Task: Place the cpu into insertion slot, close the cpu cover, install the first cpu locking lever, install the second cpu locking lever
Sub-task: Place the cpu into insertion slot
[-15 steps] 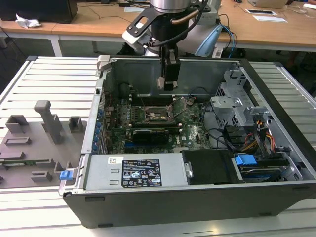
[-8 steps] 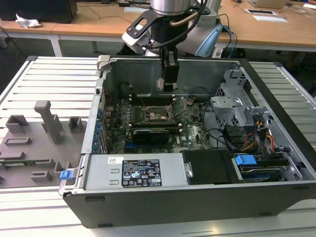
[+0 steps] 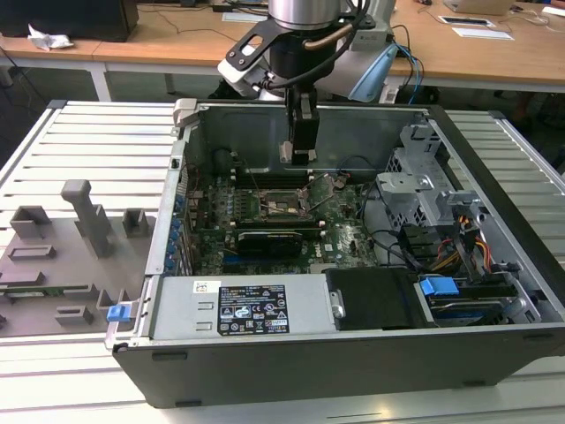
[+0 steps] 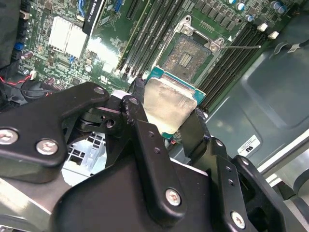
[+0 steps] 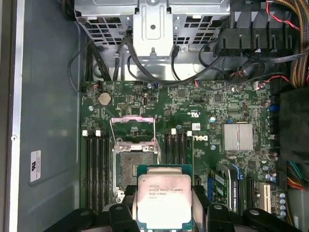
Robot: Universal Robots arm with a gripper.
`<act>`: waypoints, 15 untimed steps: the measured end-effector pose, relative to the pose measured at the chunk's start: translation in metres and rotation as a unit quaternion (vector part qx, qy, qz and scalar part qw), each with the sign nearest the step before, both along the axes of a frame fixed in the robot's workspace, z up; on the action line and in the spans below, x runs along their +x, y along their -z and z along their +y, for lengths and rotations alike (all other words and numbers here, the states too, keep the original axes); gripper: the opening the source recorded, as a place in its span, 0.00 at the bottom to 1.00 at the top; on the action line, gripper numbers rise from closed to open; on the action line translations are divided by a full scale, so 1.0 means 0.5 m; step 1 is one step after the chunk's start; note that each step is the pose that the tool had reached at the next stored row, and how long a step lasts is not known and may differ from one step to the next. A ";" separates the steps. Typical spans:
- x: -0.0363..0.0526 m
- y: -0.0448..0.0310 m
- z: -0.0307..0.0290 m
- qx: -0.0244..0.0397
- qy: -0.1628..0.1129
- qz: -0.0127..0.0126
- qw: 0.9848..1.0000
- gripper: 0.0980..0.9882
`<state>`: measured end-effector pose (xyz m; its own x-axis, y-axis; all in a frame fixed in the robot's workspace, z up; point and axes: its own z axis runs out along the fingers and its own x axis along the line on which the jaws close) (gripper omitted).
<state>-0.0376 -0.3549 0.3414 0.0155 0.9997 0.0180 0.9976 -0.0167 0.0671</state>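
Wooden desks (image 3: 177,44) line the back of the room, and a slatted metal table (image 3: 88,132) carries the open computer case (image 3: 309,371).

We see the gripper (image 3: 300,152) hanging inside the case, just above the insertion slot (image 3: 284,205). In the second wrist view its black fingers (image 4: 137,104) clamp two opposite edges of the cpu (image 4: 169,99), so the chip is held clear of the board and not seated.

The cpu lies flat with its silver-grey metal top turned up toward the first wrist view. Being square, it has no long axis. Its edges run parallel to those of the insertion slot, and in that view it overlaps one corner of the slot.

The slot is bare, showing its dark contact field. The cpu cover (image 5: 133,117) stands swung up at one edge of the slot. A thin metal lever (image 4: 244,47) projects from a corner of the slot.

Long black memory slots (image 5: 94,164) flank the insertion slot on two sides, all on the green motherboard (image 5: 193,101). A finned heat sink (image 5: 238,137) sits well apart from the slot.

The case also holds a metal drive cage (image 3: 415,194) and a labelled power supply (image 3: 238,305). A grey fixture tray (image 3: 53,265) lies on the table outside the case.
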 end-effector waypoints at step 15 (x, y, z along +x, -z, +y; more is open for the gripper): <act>0.000 0.010 0.000 0.000 0.012 0.004 1.000 0.49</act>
